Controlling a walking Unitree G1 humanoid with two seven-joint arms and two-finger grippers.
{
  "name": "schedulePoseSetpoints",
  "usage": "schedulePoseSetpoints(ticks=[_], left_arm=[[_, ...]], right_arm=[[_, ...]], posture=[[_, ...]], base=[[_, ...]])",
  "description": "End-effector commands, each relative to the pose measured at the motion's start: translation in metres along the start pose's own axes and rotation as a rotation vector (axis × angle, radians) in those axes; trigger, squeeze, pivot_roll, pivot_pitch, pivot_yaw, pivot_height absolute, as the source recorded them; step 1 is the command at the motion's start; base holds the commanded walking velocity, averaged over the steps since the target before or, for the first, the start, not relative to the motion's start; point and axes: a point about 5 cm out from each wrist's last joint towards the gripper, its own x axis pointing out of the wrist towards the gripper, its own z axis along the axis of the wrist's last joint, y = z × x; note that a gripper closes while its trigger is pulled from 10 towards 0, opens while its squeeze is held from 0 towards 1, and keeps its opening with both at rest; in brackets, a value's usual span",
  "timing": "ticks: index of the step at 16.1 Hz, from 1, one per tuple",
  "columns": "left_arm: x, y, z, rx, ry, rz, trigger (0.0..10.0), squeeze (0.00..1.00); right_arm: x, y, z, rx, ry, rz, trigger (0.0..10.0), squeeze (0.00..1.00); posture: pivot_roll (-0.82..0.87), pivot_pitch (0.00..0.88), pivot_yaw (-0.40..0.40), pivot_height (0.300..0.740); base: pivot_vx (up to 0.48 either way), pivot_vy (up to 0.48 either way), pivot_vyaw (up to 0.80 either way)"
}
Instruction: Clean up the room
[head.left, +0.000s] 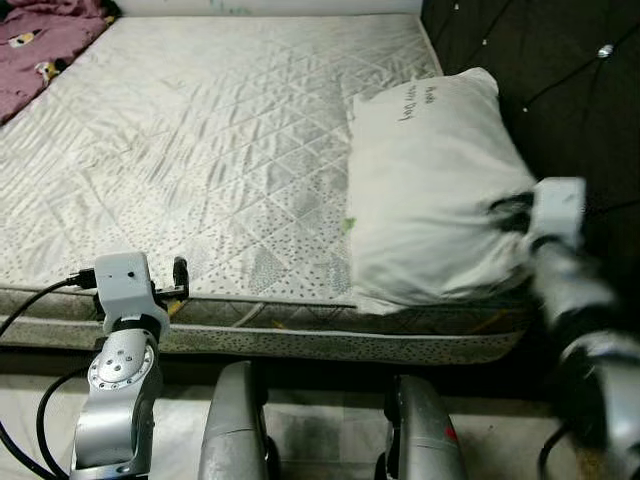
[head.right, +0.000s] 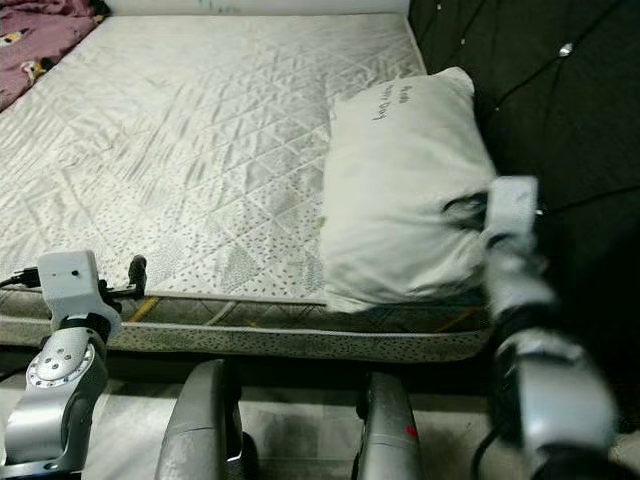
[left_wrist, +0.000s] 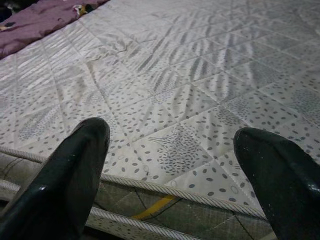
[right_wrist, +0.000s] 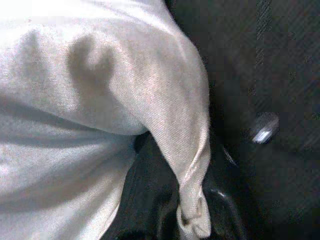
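While your right gripper (head.left: 512, 215) pinches the white pillow's (head.left: 430, 190) corner, at the mattress (head.left: 200, 150) edge beside the dark headboard (head.left: 560, 90), keep those fingers clamped and lift slowly; your left gripper (left_wrist: 175, 165) hovers open over the mattress edge.

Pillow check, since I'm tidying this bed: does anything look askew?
Yes. The pillow lies by the headboard with its near corner bunched and overhanging the mattress edge, pinched by the right gripper.
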Motion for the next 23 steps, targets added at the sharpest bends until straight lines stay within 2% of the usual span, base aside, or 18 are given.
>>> schedulePoseSetpoints(ticks=[1,3,5,8,10,11,12,15,20,23], left_arm=[[0.002,0.004,0.0,0.013,-0.002,0.014,10.0,0.0],[0.0,0.003,-0.003,0.009,0.008,0.015,10.0,0.0],[-0.001,0.0,-0.004,0.008,0.014,0.006,10.0,0.0],[0.0,-0.001,-0.004,0.012,0.018,-0.005,10.0,0.0],[0.003,0.0,-0.002,0.01,0.009,0.002,10.0,0.0],[0.004,-0.001,-0.002,0.008,0.008,0.003,10.0,0.0],[0.004,-0.002,-0.002,0.004,0.008,0.003,10.0,0.0],[0.001,-0.003,-0.004,-0.003,0.01,0.003,10.0,0.0],[0.008,-0.002,-0.002,-0.007,-0.001,0.014,10.0,0.0],[0.011,-0.005,-0.001,-0.02,-0.011,0.02,10.0,0.0]], right_arm=[[0.002,-0.021,0.038,0.006,-0.104,-0.056,0.0,0.0],[0.002,-0.04,0.065,-0.023,-0.171,-0.127,0.0,0.0],[0.002,-0.04,0.071,-0.053,-0.186,-0.129,0.0,0.0],[0.002,-0.034,0.081,-0.116,-0.215,-0.119,0.0,0.0],[0.004,-0.018,0.077,-0.121,-0.212,-0.076,0.0,0.0],[0.005,-0.013,0.072,-0.115,-0.202,-0.065,7.9,0.76],[0.005,-0.004,0.063,-0.1,-0.183,-0.048,10.0,1.0],[0.005,0.014,0.034,-0.023,-0.115,-0.041,10.0,1.0],[0.003,0.016,0.011,0.024,-0.043,-0.079,10.0,1.0],[0.001,0.021,-0.003,0.002,-0.042,-0.09,10.0,1.0]], posture=[[0.02,0.0,0.032,0.586],[0.01,0.0,0.042,0.586],[0.01,0.0,0.054,0.586],[0.01,0.0,0.07,0.586],[0.01,0.0,0.07,0.586],[0.01,0.0,0.057,0.586],[0.02,0.0,0.05,0.586],[0.03,0.0,0.039,0.586],[0.02,0.0,0.03,0.586],[0.01,0.0,0.02,0.586]], base=[[0.0,0.0,0.0],[0.0,0.0,0.0],[0.0,0.0,0.0],[0.0,0.0,0.0],[0.0,0.0,0.0],[0.0,0.0,0.0],[0.0,0.0,0.0],[0.0,0.0,0.0],[0.0,0.0,0.0],[0.0,0.0,0.0]])
